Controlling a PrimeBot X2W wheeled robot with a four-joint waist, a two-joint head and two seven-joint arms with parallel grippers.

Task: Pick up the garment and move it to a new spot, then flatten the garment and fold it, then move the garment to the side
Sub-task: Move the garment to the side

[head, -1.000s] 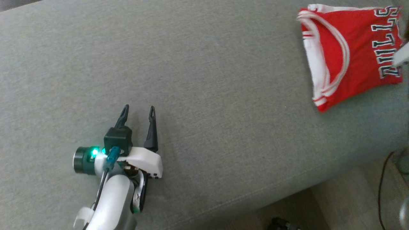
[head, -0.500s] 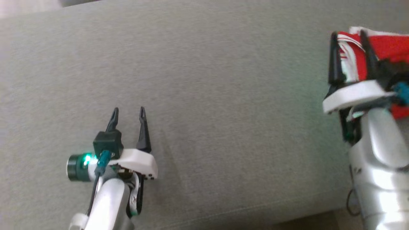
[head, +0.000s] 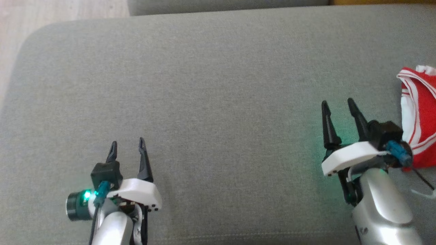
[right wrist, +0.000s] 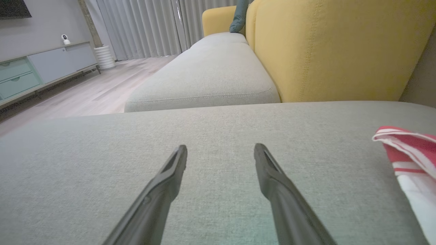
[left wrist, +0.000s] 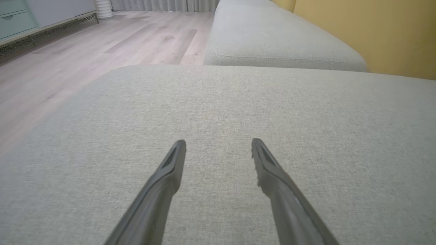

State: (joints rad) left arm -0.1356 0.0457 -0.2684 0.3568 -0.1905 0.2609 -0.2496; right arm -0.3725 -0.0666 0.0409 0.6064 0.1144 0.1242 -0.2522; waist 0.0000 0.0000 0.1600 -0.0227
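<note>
Left end effector (head: 127, 141), fingers spread and empty, hovers over the grey sofa cushion (head: 218, 85). The right end effector (head: 337, 101), likewise spread, sits just beside the red-and-white jersey (head: 417, 115) at the cushion's right side. The jersey looks light, limp and probably slippery, so it is likely best pinched along its white-trimmed near edge.

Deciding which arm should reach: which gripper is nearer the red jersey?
Right. The right gripper stands open just beside the red jersey; the left gripper is open far across the grey cushion.
</note>
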